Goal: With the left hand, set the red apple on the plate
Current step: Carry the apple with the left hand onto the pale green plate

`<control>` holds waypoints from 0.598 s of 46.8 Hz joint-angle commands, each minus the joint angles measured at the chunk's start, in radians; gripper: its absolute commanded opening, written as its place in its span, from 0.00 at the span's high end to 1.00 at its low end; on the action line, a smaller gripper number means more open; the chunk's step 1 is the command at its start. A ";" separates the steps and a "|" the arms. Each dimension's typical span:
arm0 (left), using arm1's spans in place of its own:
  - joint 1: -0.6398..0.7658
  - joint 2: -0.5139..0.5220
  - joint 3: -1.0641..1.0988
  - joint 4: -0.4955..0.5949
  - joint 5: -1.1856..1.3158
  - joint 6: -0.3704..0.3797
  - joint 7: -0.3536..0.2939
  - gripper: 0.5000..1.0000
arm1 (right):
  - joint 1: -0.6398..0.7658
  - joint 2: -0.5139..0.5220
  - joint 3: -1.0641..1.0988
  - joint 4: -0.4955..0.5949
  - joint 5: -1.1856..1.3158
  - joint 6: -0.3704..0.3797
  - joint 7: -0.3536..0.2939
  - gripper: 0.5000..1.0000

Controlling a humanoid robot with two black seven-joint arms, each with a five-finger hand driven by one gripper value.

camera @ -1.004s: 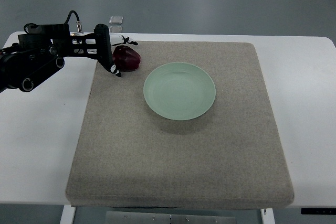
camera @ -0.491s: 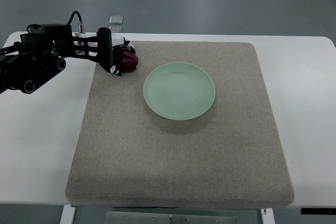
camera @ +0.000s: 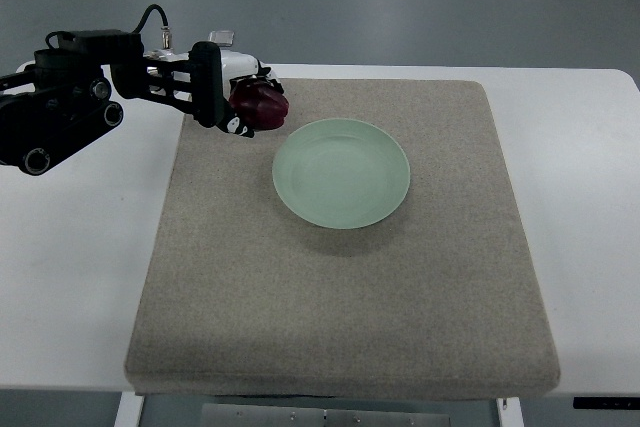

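- Mat (camera: 340, 287) of grey felt covers most of the white table (camera: 70, 277) in front of you; the plate sits on its far half, and the rest of its surface carries only that.
- A small clear object (camera: 221, 37) stands at the far edge of the table, just behind the hand; you cannot tell what it is.
- Between the apple and the plate you see only a short strip of bare mat, with no object in the way.
- The red apple (camera: 261, 106) is dark red, almost maroon, round, and only its right side shows; the rest is covered by the fingers.
- You find the apple at the far left corner of the mat, just beside the plate's far left rim but not over it. Whether it touches the mat or is lifted, the view does not let you tell.
- The left hand (camera: 228, 87) comes in from the left edge on a black arm, and its fingers (camera: 209, 87) are closed around the apple.
- The plate (camera: 342, 173) is pale green, round and shallow, and it lies flat; nothing lies in it.
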 commanded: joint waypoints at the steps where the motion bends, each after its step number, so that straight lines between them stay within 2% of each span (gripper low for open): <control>1: -0.001 0.002 -0.002 -0.060 0.000 0.001 -0.001 1.00 | 0.000 0.000 0.000 0.000 0.000 0.000 0.000 0.14; 10: -0.001 -0.049 0.001 -0.100 0.005 0.001 0.000 1.00 | 0.000 0.000 0.000 0.000 0.000 0.000 0.000 0.14; 24: 0.037 -0.168 0.014 -0.031 0.054 0.016 0.002 1.00 | 0.000 0.000 0.000 0.000 0.000 0.000 0.000 0.14; 28: 0.043 -0.184 0.014 -0.026 0.054 0.035 0.004 0.92 | 0.000 0.000 0.000 0.000 0.000 0.000 0.000 0.14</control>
